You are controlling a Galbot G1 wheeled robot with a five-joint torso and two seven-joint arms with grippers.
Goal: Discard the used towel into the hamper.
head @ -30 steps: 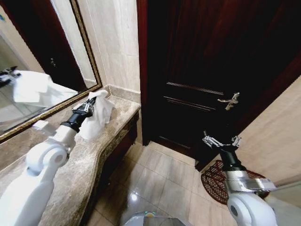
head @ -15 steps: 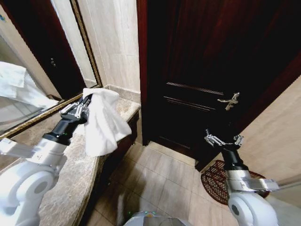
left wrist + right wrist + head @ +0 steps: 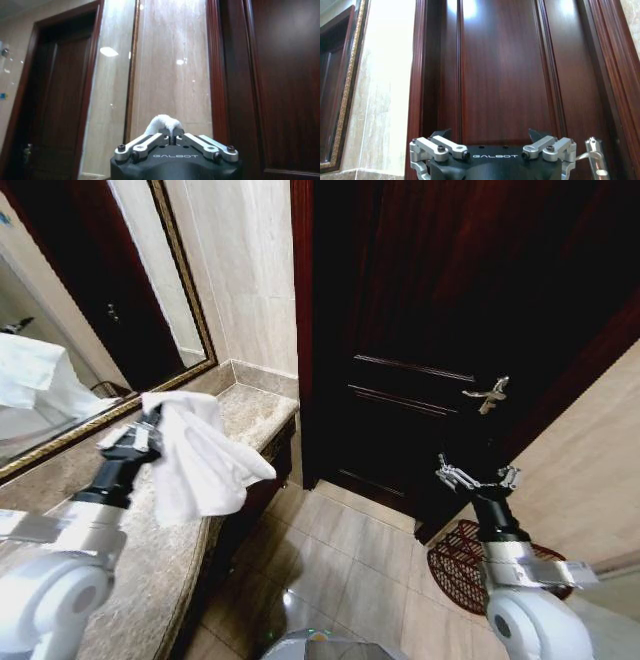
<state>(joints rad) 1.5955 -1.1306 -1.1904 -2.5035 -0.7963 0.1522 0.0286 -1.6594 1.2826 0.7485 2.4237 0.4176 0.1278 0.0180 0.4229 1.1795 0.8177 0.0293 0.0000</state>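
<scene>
Carry step: left gripper point(image 3: 143, 437) fingers clamped on the towel point(image 3: 195, 460) above the desk point(image 3: 170, 550), right gripper point(image 3: 475, 477) fingers wide, idle; next needs transfer to floor hamper point(image 3: 458, 565).

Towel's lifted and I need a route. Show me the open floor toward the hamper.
The tiled floor is bare between the counter and the hamper. The right gripper, jaws open, crowds the hamper; the left gripper holds the towel.
</scene>
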